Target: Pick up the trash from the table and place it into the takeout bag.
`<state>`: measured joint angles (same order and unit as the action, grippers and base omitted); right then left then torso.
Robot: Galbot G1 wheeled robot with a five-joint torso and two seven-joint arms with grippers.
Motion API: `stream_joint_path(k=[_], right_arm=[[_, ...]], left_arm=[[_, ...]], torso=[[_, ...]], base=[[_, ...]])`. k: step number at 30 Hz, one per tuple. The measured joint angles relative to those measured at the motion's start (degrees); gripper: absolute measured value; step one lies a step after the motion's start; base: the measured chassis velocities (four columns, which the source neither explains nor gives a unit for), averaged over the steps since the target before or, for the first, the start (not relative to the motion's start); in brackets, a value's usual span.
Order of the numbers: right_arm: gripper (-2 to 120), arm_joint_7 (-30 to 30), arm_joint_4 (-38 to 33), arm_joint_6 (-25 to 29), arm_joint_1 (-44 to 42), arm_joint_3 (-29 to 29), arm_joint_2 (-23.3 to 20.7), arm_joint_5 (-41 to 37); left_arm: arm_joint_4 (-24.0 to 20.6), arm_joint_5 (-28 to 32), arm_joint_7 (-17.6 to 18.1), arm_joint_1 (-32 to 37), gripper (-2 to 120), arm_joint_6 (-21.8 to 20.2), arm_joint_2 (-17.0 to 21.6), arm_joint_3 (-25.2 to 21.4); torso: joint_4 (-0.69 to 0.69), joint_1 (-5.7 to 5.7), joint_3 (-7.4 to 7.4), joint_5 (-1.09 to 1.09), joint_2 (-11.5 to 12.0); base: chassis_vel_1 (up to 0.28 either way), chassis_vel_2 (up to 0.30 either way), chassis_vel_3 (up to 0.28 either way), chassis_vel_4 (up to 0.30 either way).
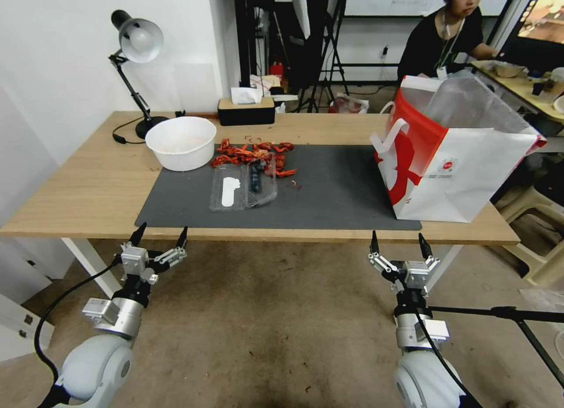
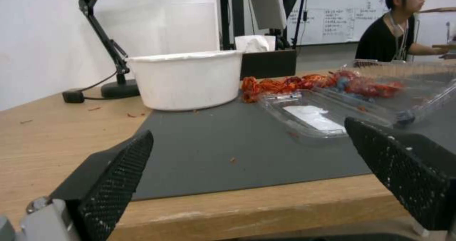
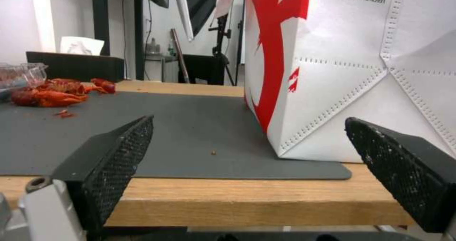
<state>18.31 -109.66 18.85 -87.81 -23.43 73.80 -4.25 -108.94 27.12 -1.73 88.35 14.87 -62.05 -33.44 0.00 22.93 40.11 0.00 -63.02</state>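
Two tools are seen, both held below and just in front of the near table (image 1: pixel 88 196) edge, both released with fingers spread and nothing between them. The left tool (image 1: pixel 160 236) is placed before the left part of the dark mat (image 1: pixel 335 191); the right tool (image 1: pixel 398 243) is placed before the mat's right end.

One heap of red crayfish shells (image 1: pixel 252 155) is recorded on the far middle of the mat, with a few loose red scraps (image 1: pixel 294 185) beside it. One clear plastic tray (image 1: pixel 242 188), opened flat, is laid just in front of the heap, touching it; a white slip is seen inside one half and something dark blue in the other. One white bowl (image 1: pixel 181 142) is set at the mat's far left corner, near the heap.

One takeout bag (image 1: pixel 452 155), white with a red side and white handles, is stood upright on the right end of the mat, mouth open with a clear liner showing. In the right wrist view the bag (image 3: pixel 351 73) is found directly ahead of the right tool (image 3: pixel 247 169), near it. The shells (image 2: pixel 294 84) and tray (image 2: pixel 323 112) are found ahead and to the right of the left tool (image 2: pixel 247 173), well apart from it, with bare mat between.

At the back of the table one black desk lamp (image 1: pixel 138 50) and one dark tissue box (image 1: pixel 245 110) are noted. Nothing is placed between either tool and the shells or bag
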Motion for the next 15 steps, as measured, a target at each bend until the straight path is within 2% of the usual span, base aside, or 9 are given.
stream_joint_path(k=[15], right_arm=[[100, 0.0, 0.0, 0.1, 0.0, 0.0, 0.0, 0.0]], left_arm=[[0.0, 0.0, 0.1, -0.1, 100, 0.0, 0.0, 0.1]], torso=[[0.00, 0.00, 0.00, 0.00, 0.0]], base=[[0.000, 0.000, 0.000, 0.000]])
